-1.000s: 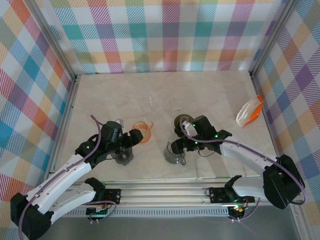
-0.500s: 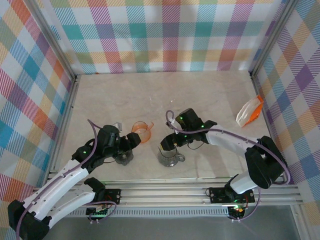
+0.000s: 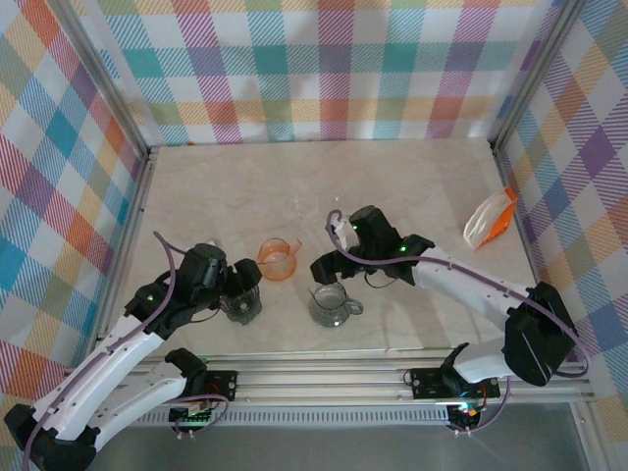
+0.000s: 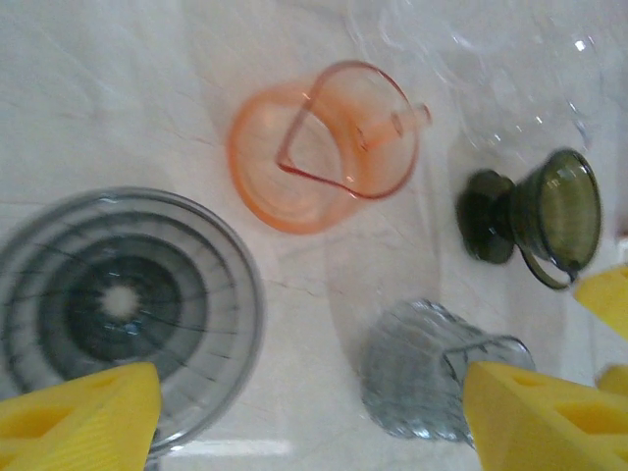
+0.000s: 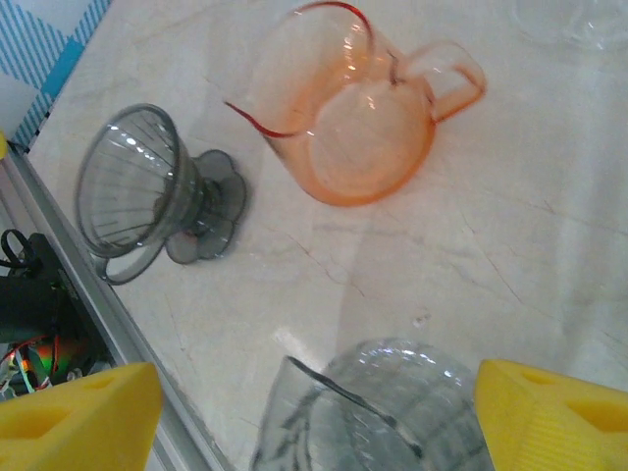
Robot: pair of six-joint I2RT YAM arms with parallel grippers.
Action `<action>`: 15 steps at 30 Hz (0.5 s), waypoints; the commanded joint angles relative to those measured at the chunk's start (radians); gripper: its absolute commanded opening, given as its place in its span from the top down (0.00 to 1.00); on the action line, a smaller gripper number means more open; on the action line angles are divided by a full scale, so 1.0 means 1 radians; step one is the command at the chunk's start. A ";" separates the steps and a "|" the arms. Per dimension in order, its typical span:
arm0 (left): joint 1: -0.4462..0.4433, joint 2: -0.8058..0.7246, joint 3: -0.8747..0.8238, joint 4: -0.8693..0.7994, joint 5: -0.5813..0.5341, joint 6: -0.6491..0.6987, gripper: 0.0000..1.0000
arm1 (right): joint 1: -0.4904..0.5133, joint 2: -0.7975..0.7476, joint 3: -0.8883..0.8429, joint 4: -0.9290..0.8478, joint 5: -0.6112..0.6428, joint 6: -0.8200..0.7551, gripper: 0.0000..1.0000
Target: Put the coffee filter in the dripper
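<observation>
A grey ribbed dripper (image 3: 240,307) stands near the front edge, and from above I look into its cone (image 4: 118,304). My left gripper (image 3: 245,282) hovers open just over it, yellow fingertips (image 4: 78,422) wide apart. A second, dark green dripper (image 4: 535,211) stands upright. The white and orange coffee filter pack (image 3: 489,218) lies by the right wall, far from both grippers. My right gripper (image 3: 327,265) is open above a clear glass server (image 3: 330,304), whose rim (image 5: 383,412) sits low between the fingers without touching them.
An orange glass pitcher (image 3: 277,260) stands between the two grippers, close behind the grey dripper (image 5: 147,186). The metal rail (image 3: 324,373) runs along the near edge. Checked walls (image 3: 324,69) close in the back and both sides.
My right gripper swung left and back, off the glass server, and its arm now covers the green dripper. The server shifted slightly left. My left gripper drew back a little.
</observation>
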 commanded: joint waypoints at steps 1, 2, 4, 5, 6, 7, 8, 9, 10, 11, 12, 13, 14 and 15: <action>-0.007 -0.038 0.042 -0.168 -0.164 -0.031 0.16 | 0.090 0.024 0.058 -0.040 0.106 0.051 0.18; -0.007 -0.053 0.050 -0.181 -0.184 -0.042 0.16 | 0.126 0.037 0.064 -0.021 0.148 0.081 0.19; -0.007 -0.083 0.063 -0.205 -0.224 -0.069 0.15 | 0.206 0.067 0.073 0.027 0.229 0.142 0.19; -0.007 -0.099 0.072 -0.218 -0.250 -0.079 0.14 | 0.253 0.088 0.078 0.050 0.278 0.176 0.19; -0.007 -0.118 0.081 -0.229 -0.268 -0.088 0.14 | 0.301 0.110 0.082 0.074 0.335 0.203 0.18; -0.007 -0.137 0.087 -0.236 -0.280 -0.091 0.12 | 0.341 0.131 0.087 0.098 0.379 0.221 0.18; -0.007 -0.155 0.095 -0.243 -0.297 -0.096 0.07 | 0.383 0.159 0.094 0.121 0.421 0.236 0.18; -0.007 -0.175 0.104 -0.245 -0.308 -0.100 0.01 | 0.422 0.190 0.108 0.138 0.462 0.251 0.17; -0.007 -0.189 0.111 -0.248 -0.320 -0.102 0.00 | 0.453 0.215 0.120 0.145 0.500 0.263 0.17; -0.006 -0.204 0.119 -0.253 -0.332 -0.106 0.00 | 0.483 0.243 0.135 0.155 0.538 0.272 0.17; -0.007 -0.217 0.128 -0.255 -0.343 -0.109 0.00 | 0.507 0.274 0.147 0.162 0.569 0.288 0.16; -0.007 -0.228 0.133 -0.257 -0.351 -0.112 0.00 | 0.530 0.299 0.155 0.174 0.593 0.306 0.16; -0.007 -0.238 0.138 -0.258 -0.355 -0.112 0.00 | 0.546 0.320 0.159 0.189 0.608 0.321 0.16; -0.007 -0.248 0.140 -0.256 -0.355 -0.112 0.00 | 0.563 0.340 0.160 0.209 0.622 0.331 0.16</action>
